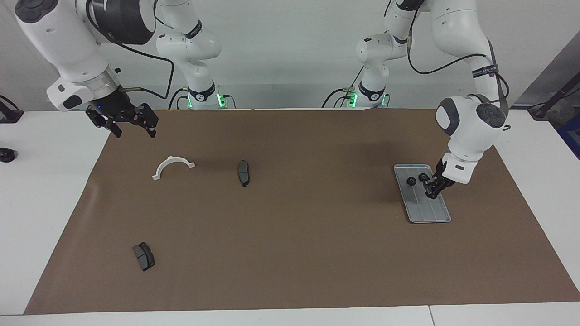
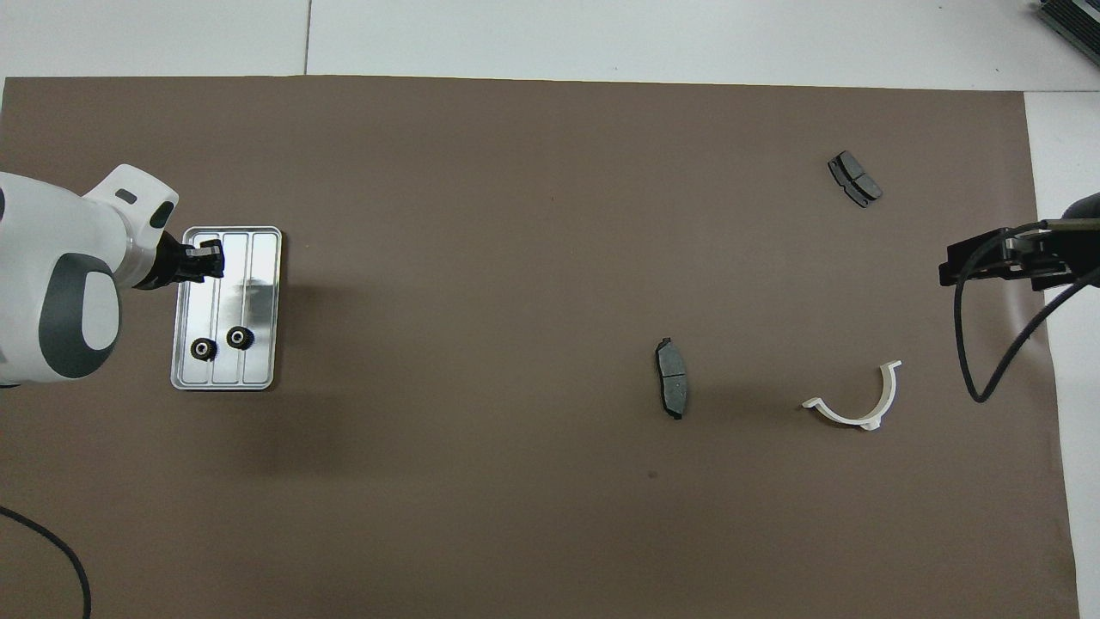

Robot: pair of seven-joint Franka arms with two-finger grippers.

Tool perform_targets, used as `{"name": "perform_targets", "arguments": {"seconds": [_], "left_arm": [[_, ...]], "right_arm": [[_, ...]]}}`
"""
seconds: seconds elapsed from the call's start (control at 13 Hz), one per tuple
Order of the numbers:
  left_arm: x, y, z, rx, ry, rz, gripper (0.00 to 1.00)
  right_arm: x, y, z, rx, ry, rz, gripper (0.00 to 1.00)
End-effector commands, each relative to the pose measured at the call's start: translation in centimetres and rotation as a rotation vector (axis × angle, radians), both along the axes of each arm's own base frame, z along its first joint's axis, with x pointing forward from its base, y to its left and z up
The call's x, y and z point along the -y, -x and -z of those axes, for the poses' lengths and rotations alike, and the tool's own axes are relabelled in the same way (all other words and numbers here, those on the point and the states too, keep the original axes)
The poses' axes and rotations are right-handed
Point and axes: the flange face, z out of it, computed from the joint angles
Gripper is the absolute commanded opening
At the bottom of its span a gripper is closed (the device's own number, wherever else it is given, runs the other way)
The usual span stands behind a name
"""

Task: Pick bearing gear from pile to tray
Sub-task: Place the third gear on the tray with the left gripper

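Observation:
The silver tray (image 1: 432,212) (image 2: 262,258) lies on the brown mat toward the left arm's end. Two black bearing gears (image 1: 411,181) (image 2: 240,337) rest side by side at its end nearer the robots. My left gripper (image 1: 430,194) (image 2: 210,258) hangs low over the tray's middle, shut, with a small dark gear at its fingertips. What is left of the pile is a white half-ring bracket (image 1: 173,165) (image 2: 855,406) and two brake pads (image 1: 244,173) (image 2: 672,378). My right gripper (image 1: 132,126) (image 2: 954,265) is open, raised over the mat's edge above the bracket.
The second brake pad (image 1: 143,256) (image 2: 854,179) lies far from the robots toward the right arm's end. The brown mat (image 1: 290,235) covers most of the white table. A small black object (image 1: 6,155) sits on the table off the mat.

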Motion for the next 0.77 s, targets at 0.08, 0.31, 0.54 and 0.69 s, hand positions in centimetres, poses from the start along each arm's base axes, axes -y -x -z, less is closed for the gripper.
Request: {"name": "perform_targets", "arguments": {"seconds": [0.08, 0.31, 0.54, 0.69], "left_arm": [[0.2, 2.0, 2.9, 0.009, 0.008, 0.067, 0.01], [0.9, 1.7, 4.0, 0.023, 0.01, 0.083, 0.69], [0.9, -0.1, 0.2, 0.041, 0.003, 0.088, 1.0], [1.2, -1.1, -5.7, -0.02, -0.008, 0.108, 1.0]], "right_arm": [[0.0, 1.0, 1.2, 0.003, 0.072, -0.048, 1.0], [-0.1, 0.9, 1.4, 0.002, 0.07, -0.045, 1.0], [-0.4, 0.8, 1.3, 0.002, 0.06, -0.052, 1.0], [-1.3, 0.6, 1.3, 0.012, 0.054, -0.066, 1.0]]}}
